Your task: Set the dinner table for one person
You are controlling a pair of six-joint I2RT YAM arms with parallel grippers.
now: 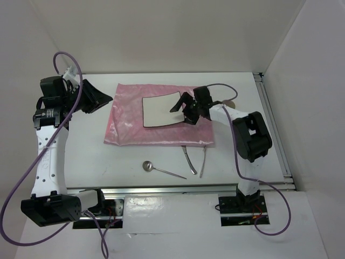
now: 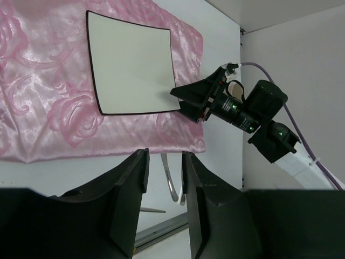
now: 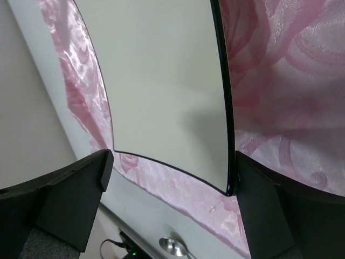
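Showing the place setting partly laid, seen from above and from both wrists. The worktop [image 1: 135,162], white with metal rails at its near and right edges, spans the whole field between the white walls and carries everything. A pink satin mat [image 1: 126,127] lies at its centre as the base of the setting, and a square white plate [image 1: 160,109] rests flat on the mat's middle.

The right pincer [image 1: 183,110] hangs at the plate's right edge with its jaws spread wide and nothing gripped. In the right wrist view the plate's near edge lies between the two fingers [image 3: 75,194]. Whether either finger touches the rim cannot be told.

The left pincer [image 1: 102,99] hovers off the mat's left edge, its jaws parted by a narrow gap and empty, apparently kept clear of the working arm.

A spoon [image 1: 148,166], a curved utensil [image 1: 188,159] and a straight utensil [image 1: 203,162] lie on bare worktop just in front of the mat, not yet set beside the plate. By this judgement the cutlery is the work left.
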